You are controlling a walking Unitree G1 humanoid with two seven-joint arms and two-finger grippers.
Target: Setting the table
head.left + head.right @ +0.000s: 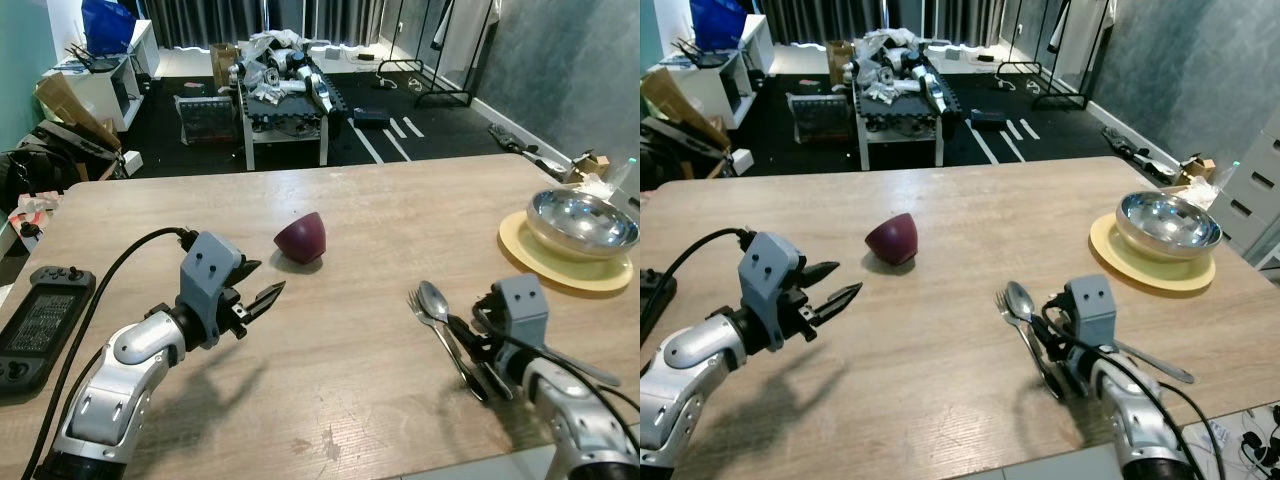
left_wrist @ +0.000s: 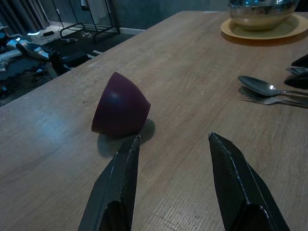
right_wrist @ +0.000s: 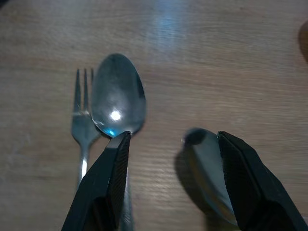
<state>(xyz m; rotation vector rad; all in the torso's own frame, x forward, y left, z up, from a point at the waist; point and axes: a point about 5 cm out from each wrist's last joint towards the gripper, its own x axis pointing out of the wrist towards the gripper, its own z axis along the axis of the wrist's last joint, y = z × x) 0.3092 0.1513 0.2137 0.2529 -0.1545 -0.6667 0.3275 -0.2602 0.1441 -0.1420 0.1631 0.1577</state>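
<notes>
A maroon cup [image 1: 301, 237] lies tipped on its side near the middle of the wooden table [image 1: 380, 200]. My left gripper [image 1: 268, 277] hovers open just short of it, the cup [image 2: 120, 106] ahead of the fingertips and nothing between them. A spoon [image 1: 433, 300] and fork [image 3: 83, 125] lie side by side at the right front. My right gripper [image 1: 462, 330] is open low over their handles. A knife lies between its fingers, beside one finger. A steel bowl [image 1: 582, 222] rests on a yellow plate [image 1: 560, 268] at the far right.
A black handheld game console [image 1: 40, 325] lies at the table's left edge. Beyond the table stand a cluttered low white table [image 1: 285, 95], boxes and shelves at the left, and a clothes rack [image 1: 440, 60] at the back right.
</notes>
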